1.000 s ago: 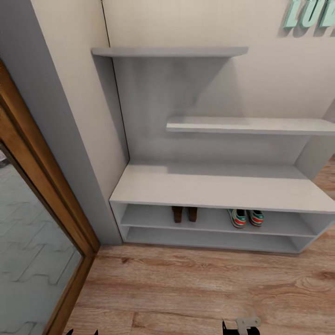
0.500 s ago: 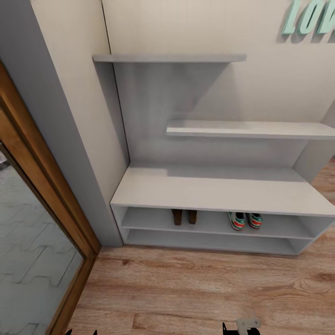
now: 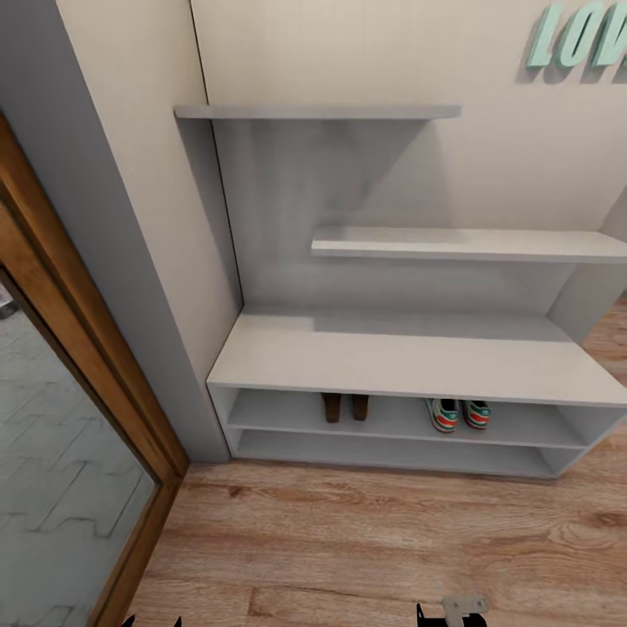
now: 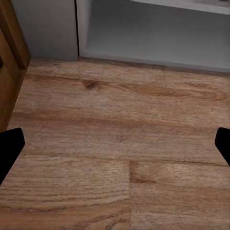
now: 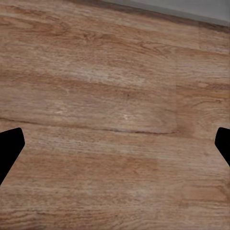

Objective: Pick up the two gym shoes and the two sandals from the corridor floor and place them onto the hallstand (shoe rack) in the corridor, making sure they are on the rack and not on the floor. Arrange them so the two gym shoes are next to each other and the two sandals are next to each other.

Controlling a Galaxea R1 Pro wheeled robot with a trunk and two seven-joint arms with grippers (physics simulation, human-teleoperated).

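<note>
Both pairs sit on the rack (image 3: pixel 392 353), on the upper of the two open shelves under its wide top surface: the sandals (image 3: pixel 345 406) side by side near the middle of that shelf, the gym shoes (image 3: pixel 460 413) side by side to the right of them, with a gap between the pairs. The floor (image 3: pixel 366 540) in front of the rack carries no shoe in the head view or in either wrist view. Judged from this, all four are placed and paired, so the step in hand looks like a final check and a clean retreat rather than another grasp. The left end effector (image 4: pixel 115 143) is spread wide, its dark fingertips at the far edges of the left wrist view with bare planks between them; the right end effector (image 5: pixel 115 143) is likewise spread apart over bare floor, holding nothing. To finish well, keep both arms low and clear of the rack's front edge, so that no link brushes the shelf and nudges a shoe out. The heels seem to sit near the shelf's front lip, though how far in they reach is hard to tell; if one overhangs, a light push inward from directly in front of the rack would suit better than lifting it again. Mint wall letters (image 3: pixel 579 35) hang above and right of the rack.
</note>
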